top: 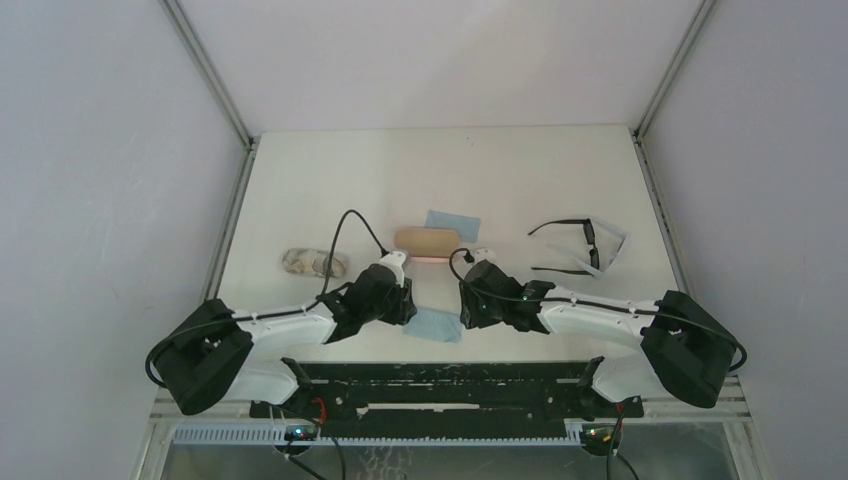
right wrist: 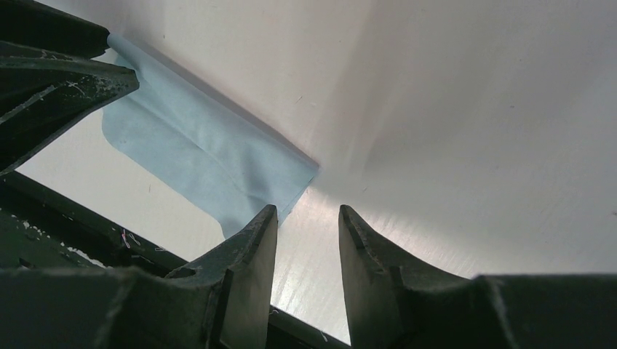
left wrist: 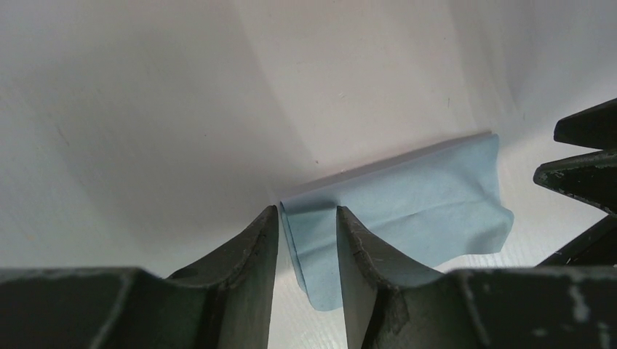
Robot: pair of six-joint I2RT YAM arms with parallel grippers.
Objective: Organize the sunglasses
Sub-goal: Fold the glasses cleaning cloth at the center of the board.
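The black-framed sunglasses (top: 583, 245) lie unfolded on the table at the right, beyond my right arm; neither wrist view shows them. My left gripper (top: 407, 312) is open and low over the table, and its jaws straddle the left edge of a light-blue cloth (left wrist: 415, 196) without closing on it. My right gripper (top: 464, 308) is open and empty at the same cloth's right corner (right wrist: 196, 145), with bare table between its jaws. The two grippers face each other across this cloth (top: 436, 325).
A tan oblong case (top: 428, 242) lies just beyond the grippers, with a second light-blue cloth (top: 452, 219) behind it. A grey-patterned case (top: 312, 263) lies to the left. A black rail (top: 440, 385) runs along the near table edge. Walls enclose the table on three sides.
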